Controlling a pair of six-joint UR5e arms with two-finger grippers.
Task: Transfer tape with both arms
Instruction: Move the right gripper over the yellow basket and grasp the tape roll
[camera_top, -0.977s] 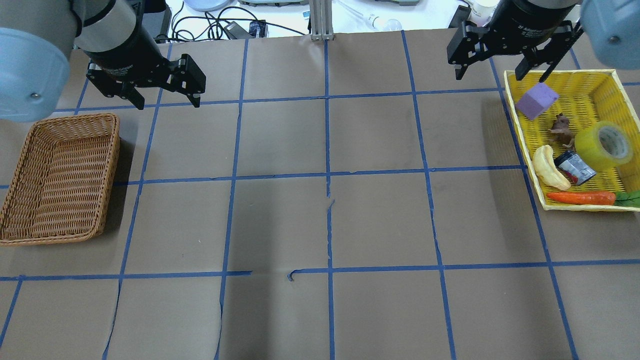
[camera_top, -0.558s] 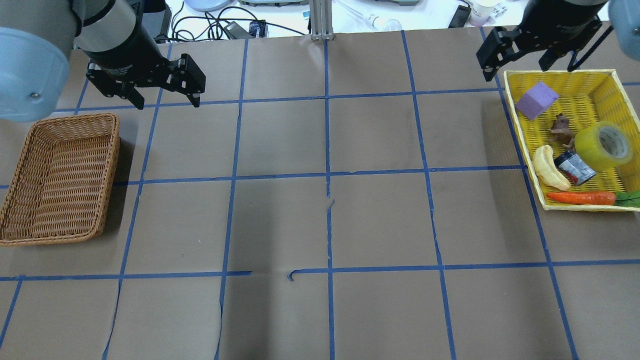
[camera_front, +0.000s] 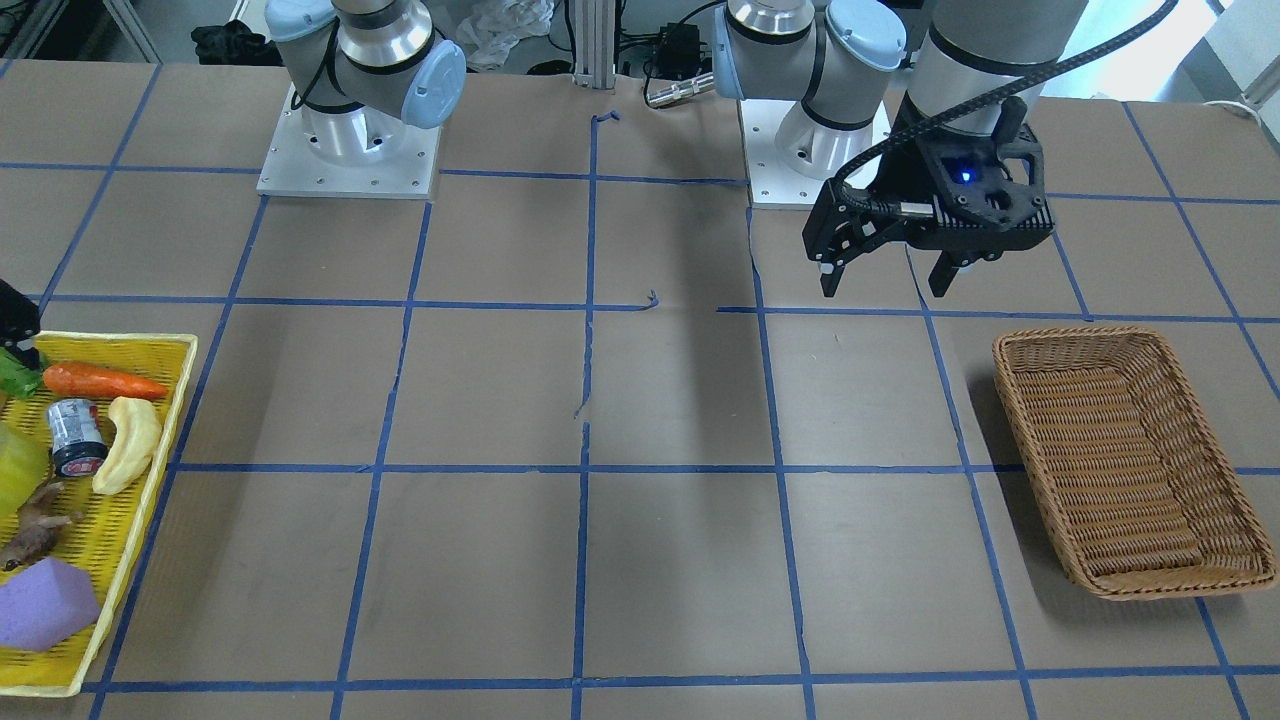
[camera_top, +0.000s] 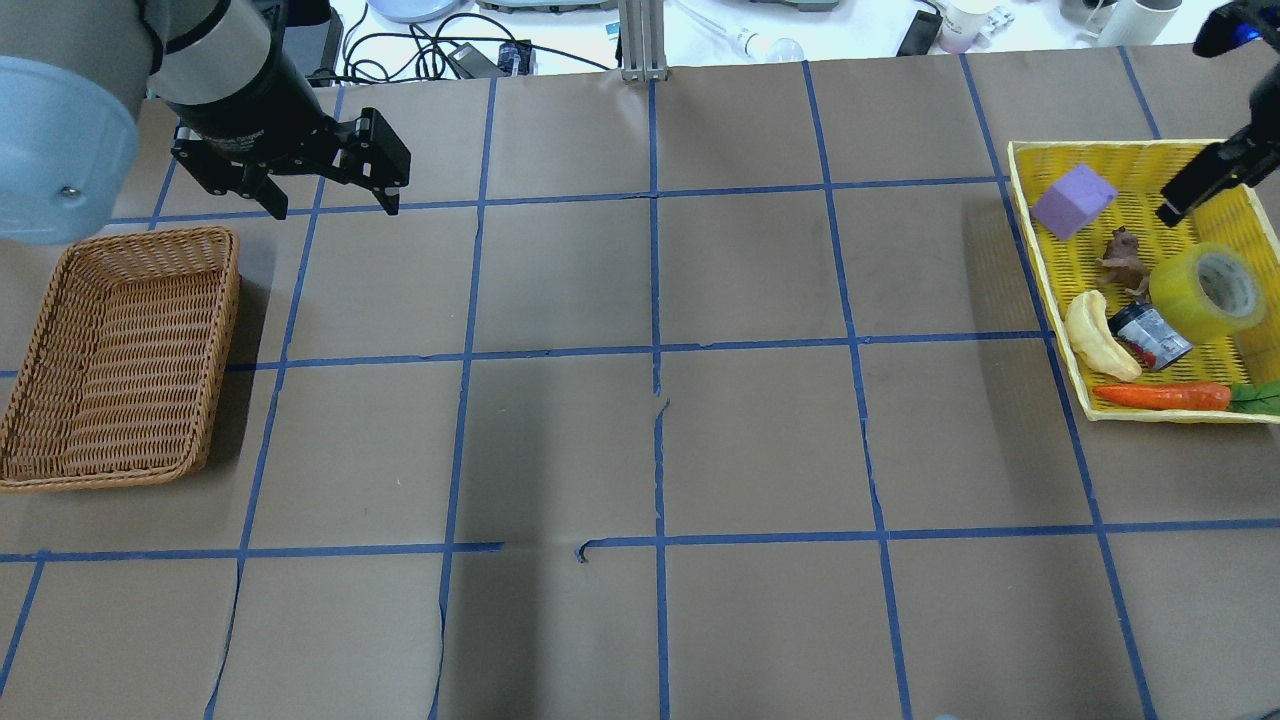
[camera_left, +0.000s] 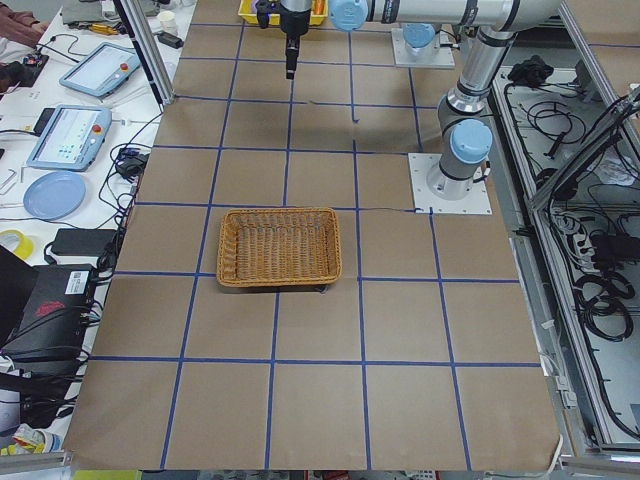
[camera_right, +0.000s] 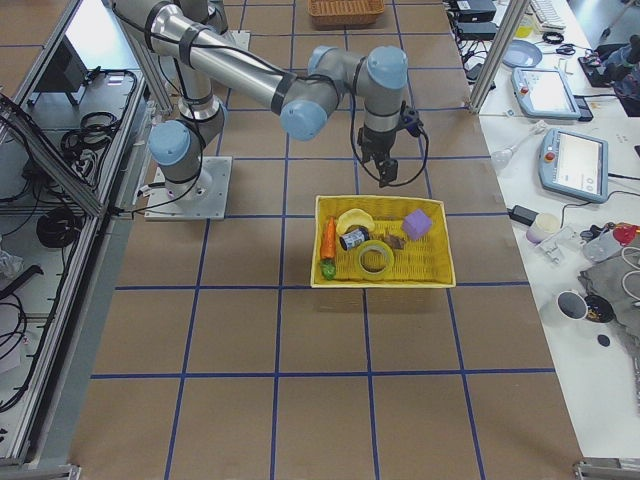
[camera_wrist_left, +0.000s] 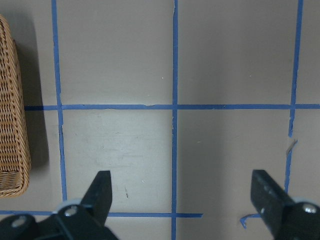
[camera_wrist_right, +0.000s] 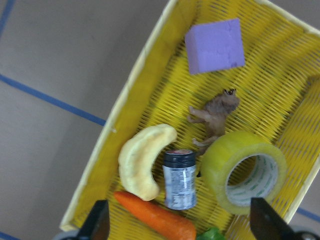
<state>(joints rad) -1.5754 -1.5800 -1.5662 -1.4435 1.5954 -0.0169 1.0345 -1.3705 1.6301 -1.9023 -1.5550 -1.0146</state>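
The tape (camera_top: 1190, 300) is a translucent yellow roll lying flat in the yellow basket (camera_top: 1110, 146) at the table's right. It also shows in the right wrist view (camera_wrist_right: 220, 160) and the exterior right view (camera_right: 362, 262). My right gripper (camera_wrist_right: 180, 222) is open and empty, hovering above the basket with the tape below its right finger. Only one of its fingers (camera_top: 1200, 178) shows overhead. My left gripper (camera_top: 335, 205) is open and empty above the table, just behind the wicker basket (camera_top: 110, 360). It also shows in the front view (camera_front: 886, 290).
The yellow basket also holds a purple block (camera_top: 1072, 200), a brown animal toy (camera_top: 1122, 258), a pale banana toy (camera_top: 1098, 335), a small jar (camera_top: 1150, 335) and a carrot (camera_top: 1160, 396). The wicker basket is empty. Blue tape lines grid the brown table.
My right gripper has moved right, from the yellow basket's back left corner to over the basket, mostly past the overhead view's edge. My left arm has not moved.
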